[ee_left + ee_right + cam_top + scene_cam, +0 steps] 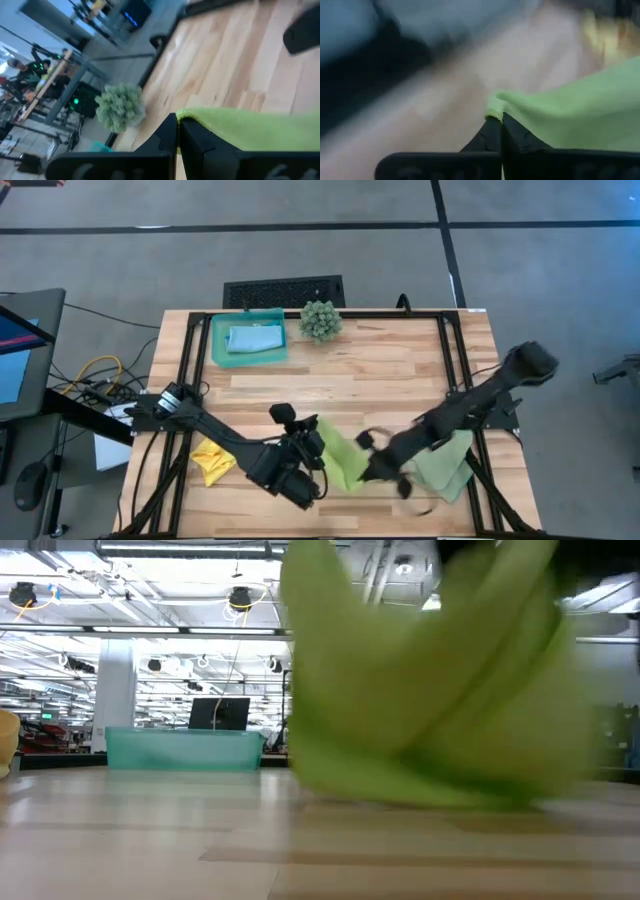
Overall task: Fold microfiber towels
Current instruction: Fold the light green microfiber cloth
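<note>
Left gripper (pixel 178 119) pinched tight on a corner of the lime green towel (pixel 250 130), fingers (pixel 197 137) pressed together with the cloth edge caught between them. Right gripper (pixel 500 120) likewise clamped on another corner of the same towel (pixel 575 115), a small fold of cloth bunched at the fingertips. Seen from above, left gripper (pixel 300 465) and right gripper (pixel 378 455) close together near the front edge of the table (pixel 380 370), with the lime green towel (pixel 342 458) hanging between them (draped, lifted clear of the wood at the held corners). Same towel (pixel 420 690) filling most of the low view, sagging down to the tabletop.

Pale sage green towel (pixel 445 465) lying just beside, partly under the right arm, toward the front right corner. Yellow towel (pixel 212 462) crumpled near the front left, beside the left arm. Light blue towel (pixel 254 338) resting inside the teal tray (pixel 222 355) at the far left of the table. Spiky green plant (pixel 320 320) just beside the tray at the far edge, also showing in the left wrist view (pixel 120 106). Tray (pixel 185 750) visible across the table in the low view.
</note>
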Controlling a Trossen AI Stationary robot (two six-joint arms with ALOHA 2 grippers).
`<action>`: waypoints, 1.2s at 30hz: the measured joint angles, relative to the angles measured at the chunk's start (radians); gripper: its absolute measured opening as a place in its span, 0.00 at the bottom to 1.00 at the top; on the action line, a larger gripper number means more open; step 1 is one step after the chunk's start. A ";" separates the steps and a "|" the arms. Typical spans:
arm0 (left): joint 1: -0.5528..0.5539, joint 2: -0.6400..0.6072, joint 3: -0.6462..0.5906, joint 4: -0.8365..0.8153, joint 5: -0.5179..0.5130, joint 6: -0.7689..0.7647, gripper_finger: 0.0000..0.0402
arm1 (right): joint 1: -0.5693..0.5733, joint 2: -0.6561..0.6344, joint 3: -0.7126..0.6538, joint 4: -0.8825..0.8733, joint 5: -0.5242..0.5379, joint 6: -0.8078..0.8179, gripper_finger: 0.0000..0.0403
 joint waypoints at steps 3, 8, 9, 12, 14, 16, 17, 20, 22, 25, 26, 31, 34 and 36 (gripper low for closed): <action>-0.019 0.000 0.011 -0.009 -0.030 -0.016 0.00 | -0.022 -0.197 -0.164 0.141 0.110 0.095 0.03; 0.013 0.004 -0.007 -0.022 0.050 -0.042 0.00 | -0.145 -0.465 -0.393 0.061 0.472 0.374 0.03; 0.030 0.006 -0.022 -0.023 0.076 -0.042 0.00 | -0.178 -0.513 -0.431 0.017 0.491 0.423 0.03; 0.089 0.008 -0.087 -0.007 0.146 -0.045 0.00 | -0.281 -0.610 -0.508 -0.114 0.494 0.544 0.03; 0.130 0.008 -0.133 0.002 0.188 -0.052 0.00 | -0.338 -0.641 -0.543 -0.178 0.496 0.579 0.04; 0.169 0.008 -0.177 0.020 0.224 -0.051 0.00 | -0.389 -0.647 -0.572 -0.194 0.495 0.593 0.06; 0.187 0.008 -0.198 0.039 0.235 -0.047 0.00 | -0.412 -0.646 -0.582 -0.197 0.493 0.592 0.08; 0.228 0.008 -0.243 0.085 0.274 -0.017 0.00 | -0.470 -0.626 -0.587 -0.197 0.492 0.543 0.15; 0.244 0.008 -0.267 0.125 0.290 0.003 0.00 | -0.504 -0.615 -0.578 -0.197 0.494 0.514 0.22; 0.256 0.008 -0.289 0.149 0.308 0.016 0.00 | -0.546 -0.616 -0.541 -0.216 0.542 0.493 0.32; 0.259 0.008 -0.290 0.149 0.311 0.017 0.00 | -0.557 -0.621 -0.523 -0.236 0.555 0.493 0.35; 0.256 0.008 -0.290 0.150 0.326 0.014 0.00 | -0.551 -0.635 -0.431 -0.386 0.455 0.525 0.45; 0.248 0.008 -0.290 0.150 0.337 0.015 0.00 | -0.507 -0.628 -0.407 -0.425 0.398 0.556 0.47; 0.245 0.008 -0.290 0.151 0.349 0.015 0.00 | -0.467 -0.624 -0.406 -0.426 0.393 0.570 0.47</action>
